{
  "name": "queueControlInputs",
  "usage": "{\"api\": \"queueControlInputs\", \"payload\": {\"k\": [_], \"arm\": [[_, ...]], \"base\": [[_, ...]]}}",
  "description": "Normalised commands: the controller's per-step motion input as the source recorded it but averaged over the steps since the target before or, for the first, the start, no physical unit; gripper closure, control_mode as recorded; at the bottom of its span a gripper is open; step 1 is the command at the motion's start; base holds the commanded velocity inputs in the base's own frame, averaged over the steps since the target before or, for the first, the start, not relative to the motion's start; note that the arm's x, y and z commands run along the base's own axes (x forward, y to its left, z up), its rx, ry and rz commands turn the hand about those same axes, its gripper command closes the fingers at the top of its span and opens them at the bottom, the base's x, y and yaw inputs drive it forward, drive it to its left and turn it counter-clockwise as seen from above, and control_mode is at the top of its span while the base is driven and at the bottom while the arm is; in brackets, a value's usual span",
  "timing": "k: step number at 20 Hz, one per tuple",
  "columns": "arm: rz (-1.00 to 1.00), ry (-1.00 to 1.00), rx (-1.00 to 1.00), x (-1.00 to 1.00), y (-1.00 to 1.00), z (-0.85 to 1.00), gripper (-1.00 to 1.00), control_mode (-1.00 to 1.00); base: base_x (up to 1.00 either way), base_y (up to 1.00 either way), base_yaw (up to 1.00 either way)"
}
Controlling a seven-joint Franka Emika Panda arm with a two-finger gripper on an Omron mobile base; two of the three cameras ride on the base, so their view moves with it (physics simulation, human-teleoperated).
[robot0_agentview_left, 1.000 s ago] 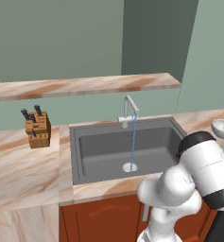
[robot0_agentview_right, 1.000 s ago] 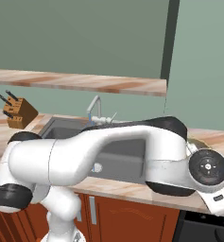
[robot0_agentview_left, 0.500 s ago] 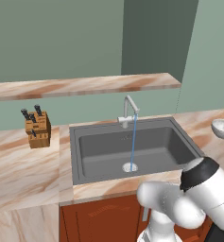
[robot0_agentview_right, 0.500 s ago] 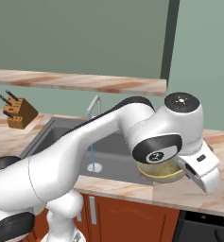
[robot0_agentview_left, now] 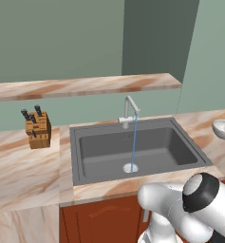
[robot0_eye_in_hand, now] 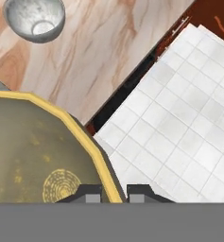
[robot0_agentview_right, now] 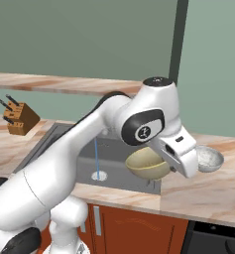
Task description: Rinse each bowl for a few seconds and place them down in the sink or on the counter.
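1. olive-gold bowl (robot0_agentview_right: 147, 164) held up in the air, at the right end of the sink (robot0_agentview_left: 137, 152), above its front corner and the table (robot0_agentview_right: 203, 198) edge; well clear of the surface.
2. pincer (robot0_eye_in_hand: 113, 193) clamped on the yellow rim of that bowl, one tip inside and one outside, as seen in the hand view; a thin pinch on the wall only.
3. probably stiff and light, like ceramic or hard plastic; no bending visible at the rim.
4. glossy inside, so likely slippery, more so when wet; a rim pinch may let the bowl swing or slide, slow moves advised.
5. possibly fragile: a drop on the sink edge or on the tiled floor (robot0_eye_in_hand: 179, 118) below could chip it.
6. best hold seems the rim, as now; body too wide and round for the pincer.
7. second bowl, pale grey (robot0_agentview_right: 208, 158), resting upright on the table to the right of the sink, near the held one but apart from it.
8. thin water stream (robot0_agentview_left: 133, 142) falling from the silver faucet (robot0_agentview_left: 128, 111) to the round drain (robot0_agentview_left: 130, 167); held bowl not under it yet.
9. table pink-beige and marbled, flat and hard, with free room around the grey bowl.
10. knife block (robot0_agentview_left: 37, 129) far on the left, a narrow shelf (robot0_agentview_left: 85, 85) above the sink, green wall behind.
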Motion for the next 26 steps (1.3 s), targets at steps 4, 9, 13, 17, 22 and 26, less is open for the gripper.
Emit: {"api": "queueControlInputs", "payload": {"k": [4, 9, 13, 17, 22, 26], "arm": [[0.00, 0.09, 0.00, 0.37, 0.42, -0.20, 1.00, -1.00], [0.00, 0.02, 0.00, 0.33, 0.40, -0.13, 1.00, -1.00], [0.00, 0.01, 0.00, 0.30, 0.35, -0.07, 1.00, -1.00], [0.00, 0.05, 0.00, 0.36, 0.42, -0.10, 1.00, -1.00], [0.00, 0.03, 0.00, 0.27, 0.34, -0.10, 1.00, -1.00], [0.00, 0.03, 0.01, 0.25, 0.33, -0.09, 1.00, -1.00]], "base": [[0.00, 0.00, 0.00], [0.00, 0.00, 0.00], [0.00, 0.00, 0.00], [0.00, 0.00, 0.00], [0.00, 0.00, 0.00], [0.00, 0.00, 0.00]]}}
